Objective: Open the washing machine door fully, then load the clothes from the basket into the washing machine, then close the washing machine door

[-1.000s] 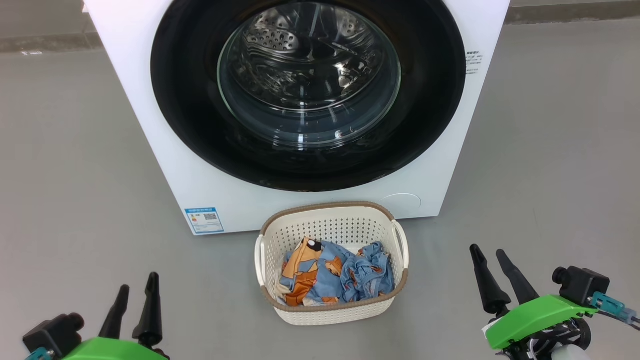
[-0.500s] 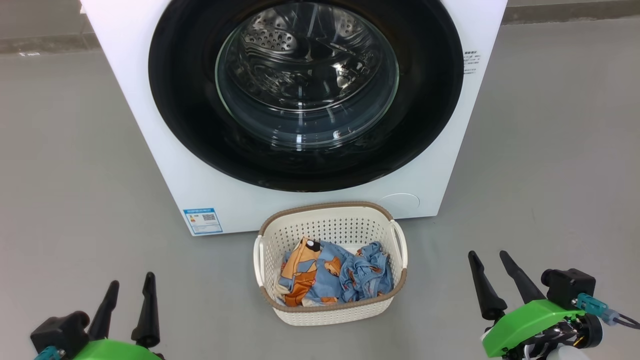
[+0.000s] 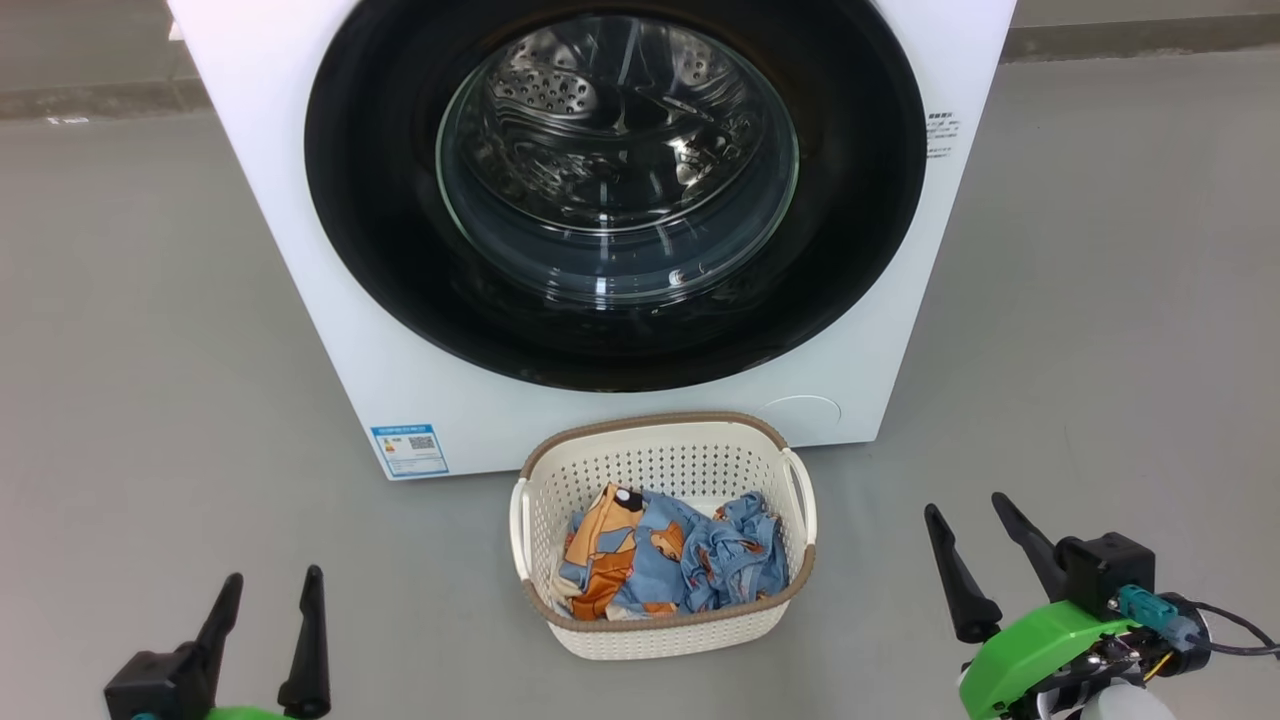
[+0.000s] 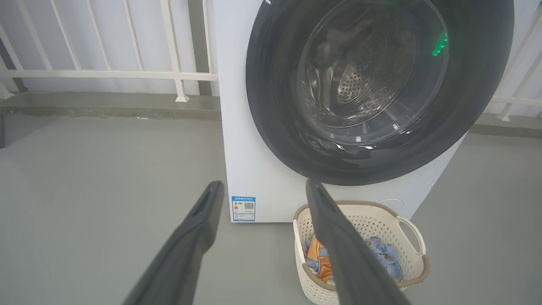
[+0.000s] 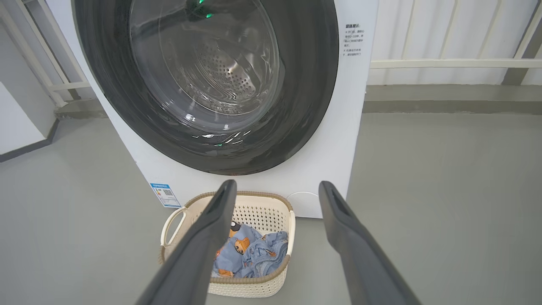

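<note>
The white washing machine (image 3: 330, 330) stands ahead on the grey floor, its round black-rimmed door (image 3: 380, 250) shut flat against the front, steel drum visible through the glass. In front of it sits the cream basket (image 3: 665, 640) holding the light-blue and orange clothes (image 3: 670, 555). My left gripper (image 3: 275, 585) hovers open at the lower left, well left of the basket. At the lower right, my right gripper (image 3: 965, 515) is open, to the right of the basket. Both wrist views show the door (image 4: 271, 106) (image 5: 305, 84), the basket (image 4: 417, 264) (image 5: 169, 224) and empty fingers.
A blue-white label sticker (image 3: 409, 450) is on the machine's lower left front. A white railing (image 4: 106, 74) and a low kerb run behind the machine. Bare grey floor (image 3: 1100, 350) lies on both sides of the machine and basket.
Both grippers have turned a little in place, staying open. The whole picture has shifted slightly down. Door, basket and clothes are unmoved.
</note>
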